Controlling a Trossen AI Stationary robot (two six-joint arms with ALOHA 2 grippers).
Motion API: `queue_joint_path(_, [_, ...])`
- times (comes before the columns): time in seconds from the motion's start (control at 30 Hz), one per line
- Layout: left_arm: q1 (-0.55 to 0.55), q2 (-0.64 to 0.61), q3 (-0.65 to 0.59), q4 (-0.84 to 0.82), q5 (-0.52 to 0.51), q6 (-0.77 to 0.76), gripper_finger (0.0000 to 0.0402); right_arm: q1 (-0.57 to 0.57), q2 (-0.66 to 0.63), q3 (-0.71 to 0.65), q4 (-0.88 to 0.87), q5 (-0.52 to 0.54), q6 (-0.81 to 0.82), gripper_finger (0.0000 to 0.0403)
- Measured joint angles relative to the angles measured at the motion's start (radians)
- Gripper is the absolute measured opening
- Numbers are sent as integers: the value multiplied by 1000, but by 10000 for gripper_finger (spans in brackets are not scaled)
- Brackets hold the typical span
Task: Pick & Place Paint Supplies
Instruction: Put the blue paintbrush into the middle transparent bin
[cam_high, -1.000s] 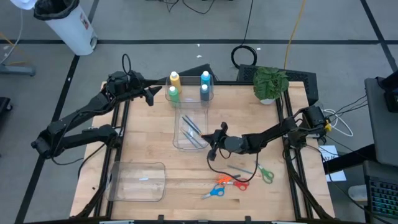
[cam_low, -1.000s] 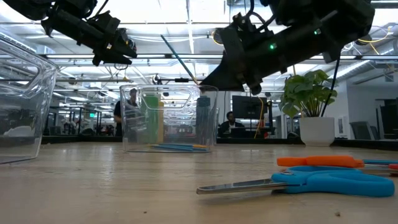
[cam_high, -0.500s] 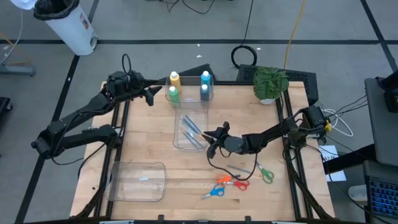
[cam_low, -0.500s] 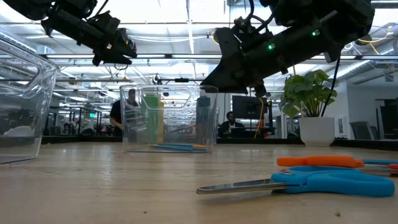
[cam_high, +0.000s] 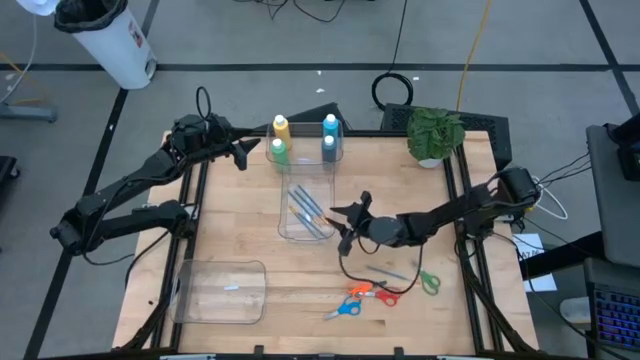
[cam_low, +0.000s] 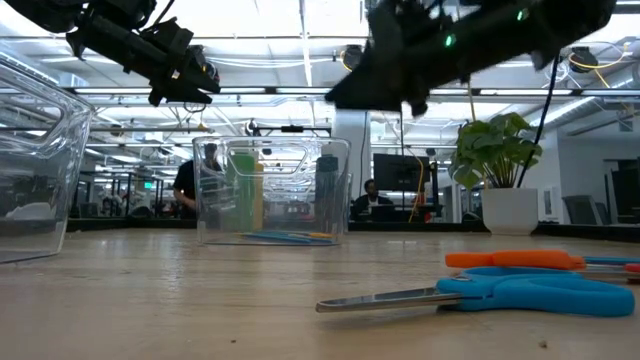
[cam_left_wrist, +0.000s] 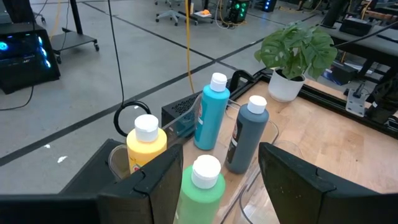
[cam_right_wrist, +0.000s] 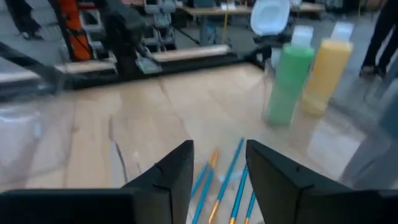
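Wooden counter (cam_high: 250, 235): since a second ago the right gripper (cam_high: 347, 222) has let its brush fall among the other brushes (cam_high: 308, 212) in the clear bin (cam_high: 287, 229), and its fingers now stand apart, empty. That bin also holds four paint bottles (cam_high: 278, 150); the second bin (cam_high: 220, 293) holds no supplies; the left gripper (cam_high: 241, 152) waits, fingers partly open, beside the bottles.

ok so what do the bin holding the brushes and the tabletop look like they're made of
The bin looks like clear, glossy plastic: the brushes and the wood beneath show straight through its walls, which catch highlights. The tabletop looks like pale wood in glued strips, butcher-block style, with a smooth, fairly matte finish; whether it is solid or veneer cannot be told.
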Motion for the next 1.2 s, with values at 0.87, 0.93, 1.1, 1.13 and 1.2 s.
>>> queue_joint_path(0.87, [-6,0,0,0,-3,0,214,105,-247,-417,267,2,70,135])
queue_joint_path(0.93, [-10,0,0,-1,-5,0,214,121,-252,-482,382,0,71,136])
queue_joint_path(1.1, [-16,0,0,0,-10,0,214,144,-246,-602,564,0,121,141])
queue_joint_path(1.13, [-18,0,0,0,-10,0,214,147,-246,-613,576,0,123,141])
queue_joint_path(1.2, [-19,0,0,-1,-8,0,214,149,-245,-618,572,0,117,141])
